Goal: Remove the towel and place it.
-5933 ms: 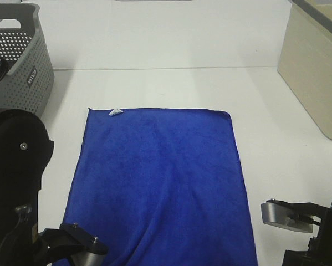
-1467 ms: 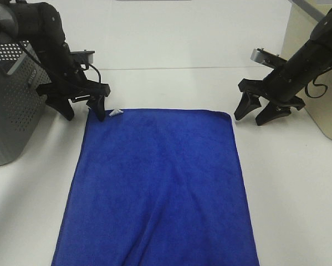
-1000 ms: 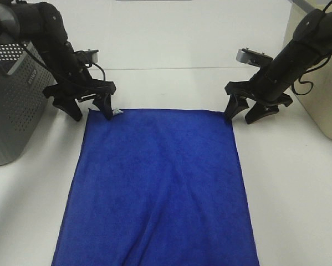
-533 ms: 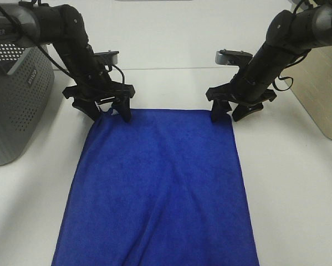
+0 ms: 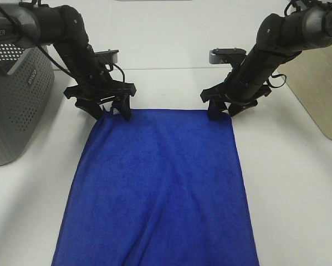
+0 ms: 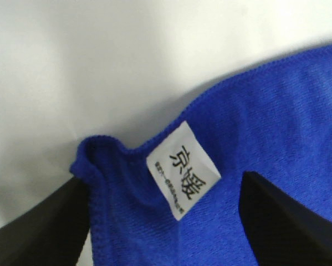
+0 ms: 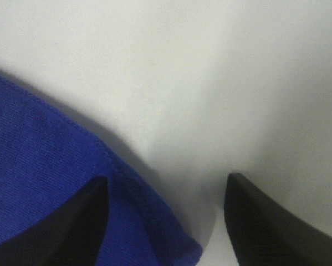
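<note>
I am looking down on one white, smooth table (image 5: 166, 50). One towel (image 5: 160, 188) is lying flat on it, running from the middle of the overhead view to the 6 o'clock edge. It is a royal-blue rectangle with a soft, fuzzy pile and a stitched hem.

At 9 o'clock one grey plastic basket (image 5: 16, 111) is standing, its wall perforated with rows of small round holes. It is carrying a short white label that I cannot read. At 3 o'clock one beige slab-sided box (image 5: 321, 94) is sitting at the table's edge.

Two black arms are reaching in from 10 and 2 o'clock. White lettering reading "PiPER" is showing on the left one.

The left gripper (image 5: 110, 113) is standing on the towel's 11 o'clock corner. Its jaws are apart and straddling the rumpled, slightly lifted corner, with one of its fingers (image 6: 49, 221) at the hem.

The right gripper (image 5: 223, 112) is standing on the 1 o'clock corner, jaws apart. One of the right gripper's fingers (image 7: 71, 221) is over the blue cloth and the other is over bare table.

One small white tag (image 6: 183, 170) is lying between the left fingers. It is a rectangle bearing two dark printed characters and a line of print too fine for me to read.
</note>
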{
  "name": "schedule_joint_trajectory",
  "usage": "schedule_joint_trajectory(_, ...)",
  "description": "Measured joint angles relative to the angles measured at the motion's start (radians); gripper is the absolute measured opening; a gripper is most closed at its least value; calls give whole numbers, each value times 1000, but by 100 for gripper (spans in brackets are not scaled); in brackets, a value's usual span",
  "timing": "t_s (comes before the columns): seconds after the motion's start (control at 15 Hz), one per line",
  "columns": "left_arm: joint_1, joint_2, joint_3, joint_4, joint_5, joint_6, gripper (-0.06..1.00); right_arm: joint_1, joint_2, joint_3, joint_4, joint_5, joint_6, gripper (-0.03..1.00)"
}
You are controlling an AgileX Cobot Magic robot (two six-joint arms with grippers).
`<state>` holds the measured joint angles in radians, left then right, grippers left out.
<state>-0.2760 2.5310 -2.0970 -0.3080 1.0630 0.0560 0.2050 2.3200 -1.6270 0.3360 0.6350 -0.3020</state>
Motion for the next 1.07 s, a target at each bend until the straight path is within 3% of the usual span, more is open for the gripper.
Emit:
schedule_joint_trajectory(0.13,0,0,0,-1,-1,0,70,0,0,0,-12,0,4,59)
schedule_joint_trajectory(0.47,0,0,0,0,-8,0,67,0,0,0,-73,24,41,41)
schedule_joint_trajectory(0.6,0,4,0,0,-25,0,53,0,0,0,-80,34,42,24)
schedule_joint_trajectory(0.73,0,7,0,0,-26,0,28,0,0,0,-80,40,43,4)
schedule_joint_trajectory(0.87,0,12,0,-1,-27,29,5,0,0,0,-81,43,42,2)
schedule_joint_trajectory(1.07,0,12,0,-6,-27,99,3,1,0,0,-95,40,42,2)
